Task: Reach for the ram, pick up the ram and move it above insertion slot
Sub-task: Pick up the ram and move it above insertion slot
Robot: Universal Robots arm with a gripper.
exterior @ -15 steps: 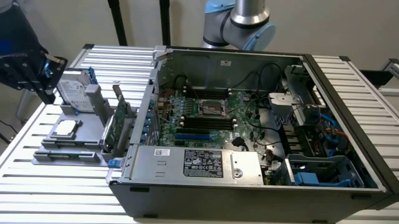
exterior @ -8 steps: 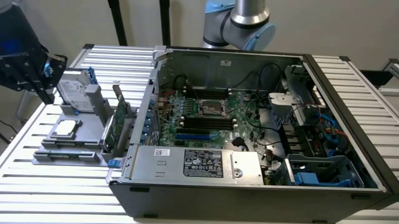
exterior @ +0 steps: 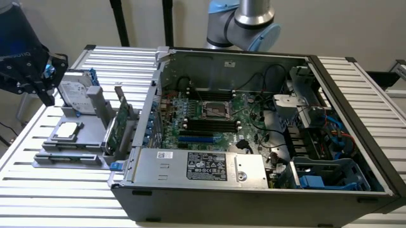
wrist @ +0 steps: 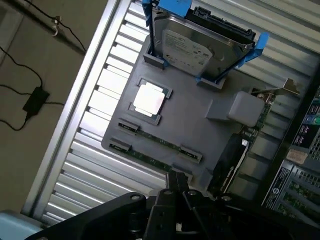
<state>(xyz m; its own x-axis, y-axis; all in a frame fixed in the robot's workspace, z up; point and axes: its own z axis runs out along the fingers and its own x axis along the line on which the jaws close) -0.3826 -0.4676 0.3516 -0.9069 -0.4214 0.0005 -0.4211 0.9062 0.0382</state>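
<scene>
Exterior view: black matte pincer (exterior: 47,97) at the exterior view's left, tips pressed together, pinching nothing, hanging clear above a grey plastic holder (exterior: 89,137) on the ribbed white metal table (exterior: 63,199). Upright in the holder, a silvery hard drive (exterior: 76,95) with blue rails and a tall green expansion card (exterior: 118,124). Flat on it, a square metal-capped chip (exterior: 66,130). Just beside the holder, to the exterior view's right, an open dark steel computer case (exterior: 254,209), crowded with cables. On its green board, the insertion slot (exterior: 209,125): one of several parallel, narrow black plastic sockets, with open air straight above and a shorter blue slot (exterior: 197,139) alongside.

Wrist view: pincer tips meeting in one blunt black wedge over the holder's near edge. The ram (wrist: 160,142) low in the holder, ungripped: a thin green strip on edge between small black end clips, well apart from the drive, with bare grey plastic between it and the chip.
</scene>
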